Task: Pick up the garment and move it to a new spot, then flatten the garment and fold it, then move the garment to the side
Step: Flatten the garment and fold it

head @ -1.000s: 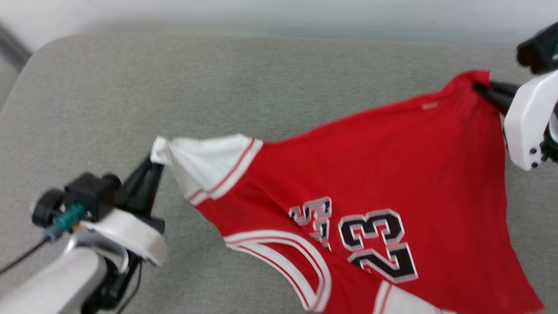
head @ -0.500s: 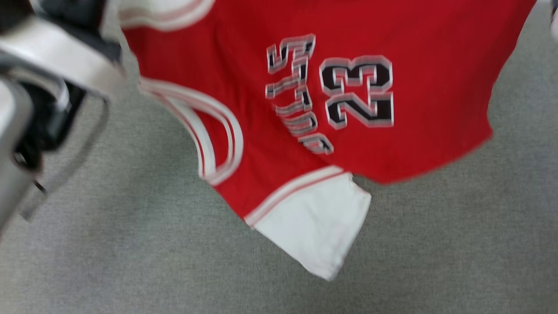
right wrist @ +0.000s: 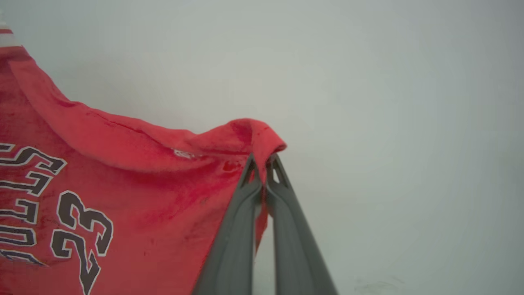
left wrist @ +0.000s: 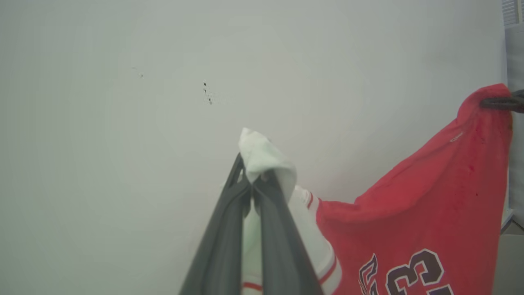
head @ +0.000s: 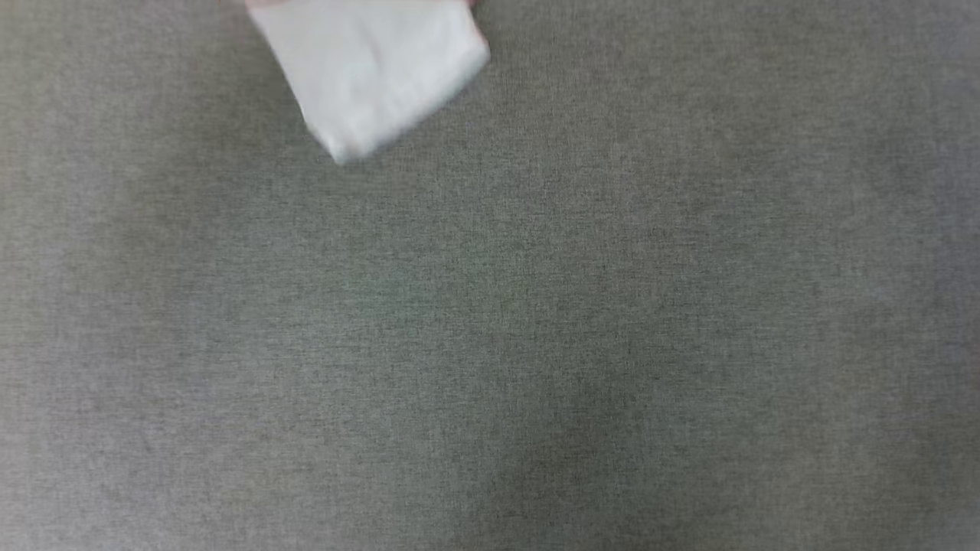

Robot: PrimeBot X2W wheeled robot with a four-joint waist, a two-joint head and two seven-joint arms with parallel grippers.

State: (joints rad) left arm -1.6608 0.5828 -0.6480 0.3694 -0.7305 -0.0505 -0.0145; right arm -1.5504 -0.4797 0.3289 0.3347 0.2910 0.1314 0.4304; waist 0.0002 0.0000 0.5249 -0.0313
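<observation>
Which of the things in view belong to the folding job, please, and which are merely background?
Part of the job: the garment; left gripper, shut on its white sleeve; right gripper, shut on a red corner.
Just there: grey fabric surface; pale wall.

Black "23" [right wrist: 80,237] w/ white outline sits on the red garment [right wrist: 163,184], right wrist view. Same no. shows in left wrist view, cut off at bottom edge. Lettering [right wrist: 24,184] beside it runs off-frame, can't read.
</observation>
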